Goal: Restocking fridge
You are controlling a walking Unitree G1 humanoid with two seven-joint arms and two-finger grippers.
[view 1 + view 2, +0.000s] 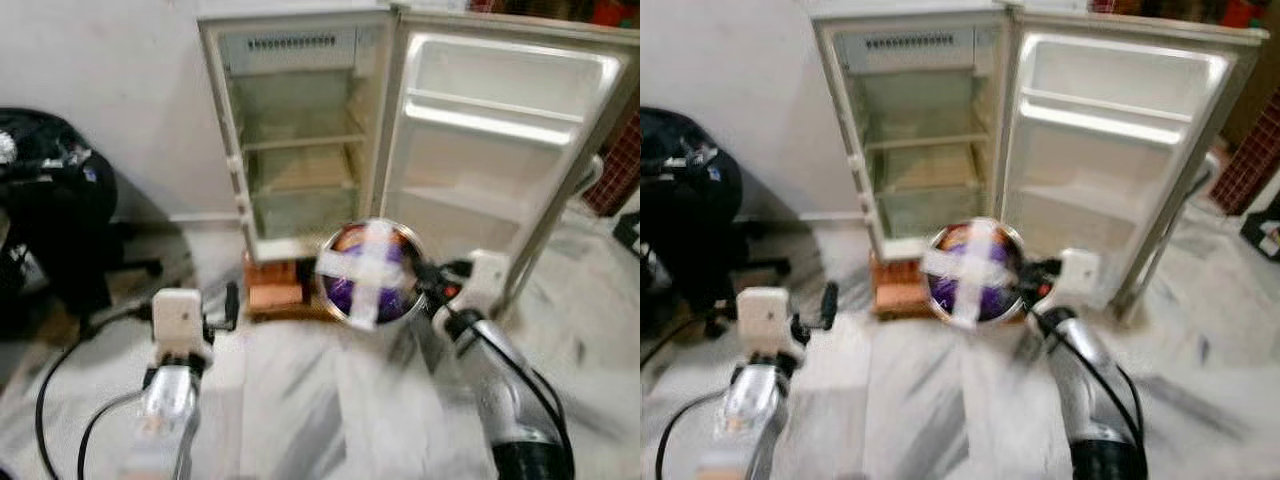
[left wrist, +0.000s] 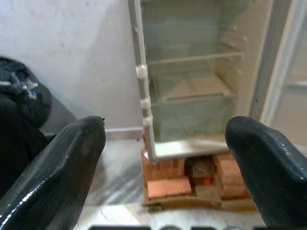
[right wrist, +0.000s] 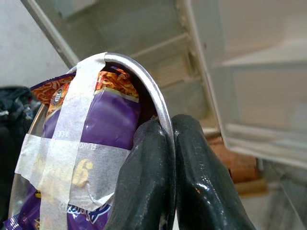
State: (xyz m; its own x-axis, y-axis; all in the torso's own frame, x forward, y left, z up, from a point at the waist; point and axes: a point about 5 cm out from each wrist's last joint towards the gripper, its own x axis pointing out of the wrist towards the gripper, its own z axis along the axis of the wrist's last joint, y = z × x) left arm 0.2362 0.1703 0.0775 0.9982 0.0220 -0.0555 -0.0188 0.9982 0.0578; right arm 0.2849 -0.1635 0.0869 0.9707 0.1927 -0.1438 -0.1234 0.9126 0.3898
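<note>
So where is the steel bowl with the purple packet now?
The steel bowl is held by its rim in the right gripper, in front of the open fridge, above the bricks under it.

Floor [image 1: 300, 400] here is pale marble-looking tile with grey streaks. The open fridge [image 1: 300, 140] doesn't sit straight on it, it's propped up on a stack of reddish bricks [image 1: 275, 285]. Off to the left there's a black chair [image 1: 50, 220] on the floor, plus black cables [image 1: 60, 380] trailing across it.
</note>
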